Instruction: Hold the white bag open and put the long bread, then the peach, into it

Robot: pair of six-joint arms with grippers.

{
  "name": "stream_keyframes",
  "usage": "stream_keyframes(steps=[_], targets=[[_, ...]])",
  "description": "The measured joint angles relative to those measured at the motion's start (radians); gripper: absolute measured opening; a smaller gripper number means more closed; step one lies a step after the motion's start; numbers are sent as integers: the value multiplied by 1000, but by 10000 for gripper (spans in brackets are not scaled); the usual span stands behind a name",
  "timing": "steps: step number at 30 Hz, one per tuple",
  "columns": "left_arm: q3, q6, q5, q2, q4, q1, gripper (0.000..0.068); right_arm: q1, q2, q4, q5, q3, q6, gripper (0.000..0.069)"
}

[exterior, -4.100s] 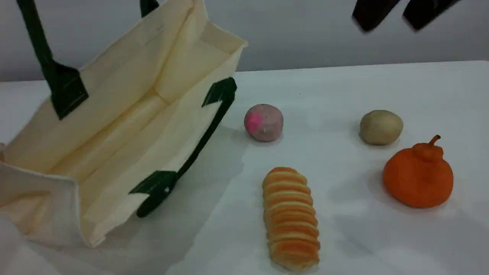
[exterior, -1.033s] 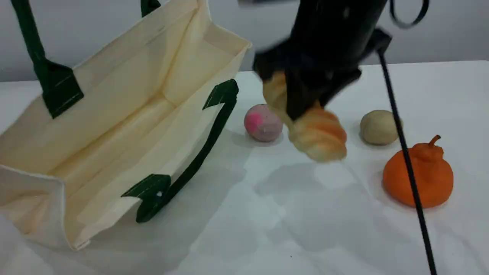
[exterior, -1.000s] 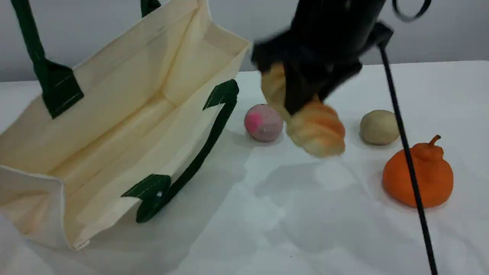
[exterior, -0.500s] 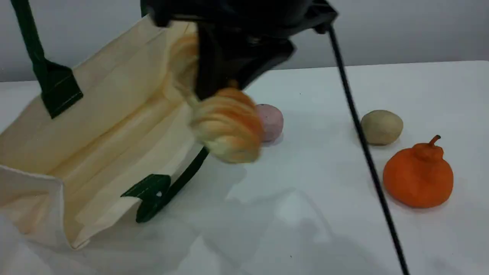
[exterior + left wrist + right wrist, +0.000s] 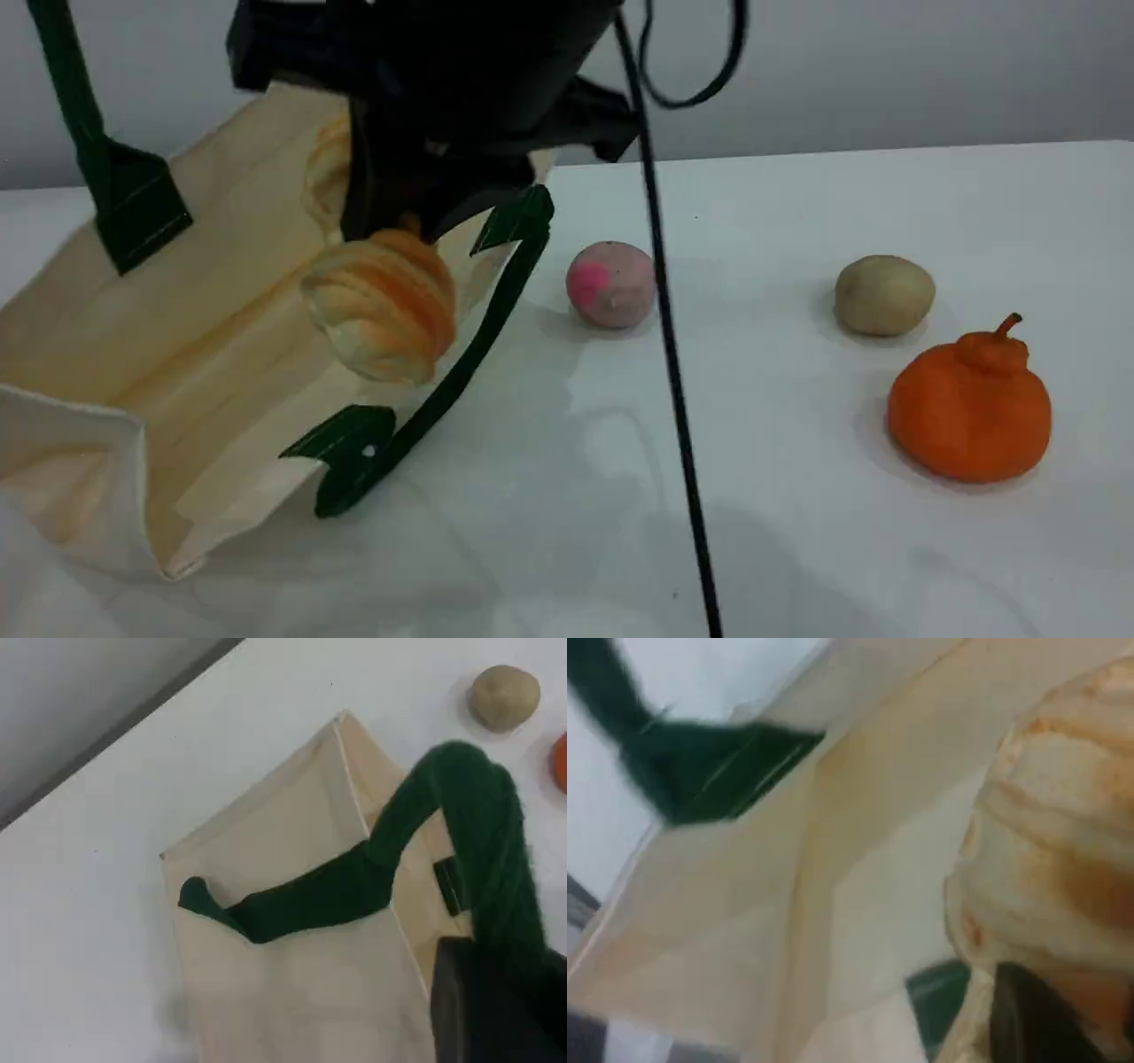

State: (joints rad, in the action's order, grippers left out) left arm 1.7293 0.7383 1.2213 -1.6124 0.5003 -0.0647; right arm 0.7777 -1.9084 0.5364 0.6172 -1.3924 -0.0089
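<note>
The white bag lies on its side at the left, mouth gaping toward the camera. Its upper green handle rises taut into my left gripper, which is shut on the strap; that gripper is out of the scene view. My right gripper is shut on the long bread, which hangs tilted over the bag's mouth, above the lower green handle. In the right wrist view the long bread fills the right side, with the bag's inside beneath it. The peach rests on the table to the right of the bag.
A beige lump and a round orange stemmed fruit sit at the right of the white table. A black cable hangs from the right arm down across the middle of the view.
My right gripper has carried the long bread leftward, from above the peach to over the bag's mouth. The bag and the left handle have stayed put.
</note>
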Motion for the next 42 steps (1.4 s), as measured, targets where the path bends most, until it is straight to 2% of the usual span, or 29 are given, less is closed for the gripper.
stream_keyframes(steps=[11, 18, 21, 26, 30, 33, 42], targets=[[0, 4, -2, 0, 1, 0, 97, -1, -179, 70, -16, -213, 9, 92], [0, 12, 0, 0, 31, 0, 97, -1, -245, 63, -60, -242, -9, 102], [0, 12, 0, 0, 33, 0, 97, -1, -250, 63, -62, -242, -25, 169], [0, 12, 0, 0, 33, 0, 97, -1, -250, 64, -70, -242, -27, 429], [0, 12, 0, 0, 32, 0, 97, -1, -248, 64, -44, -242, -26, 584], [0, 12, 1, 0, 31, 0, 97, -1, -241, 64, -24, -242, -26, 610], [0, 10, 0, 0, 20, 0, 97, -45, -152, -26, 55, -241, -26, 580]])
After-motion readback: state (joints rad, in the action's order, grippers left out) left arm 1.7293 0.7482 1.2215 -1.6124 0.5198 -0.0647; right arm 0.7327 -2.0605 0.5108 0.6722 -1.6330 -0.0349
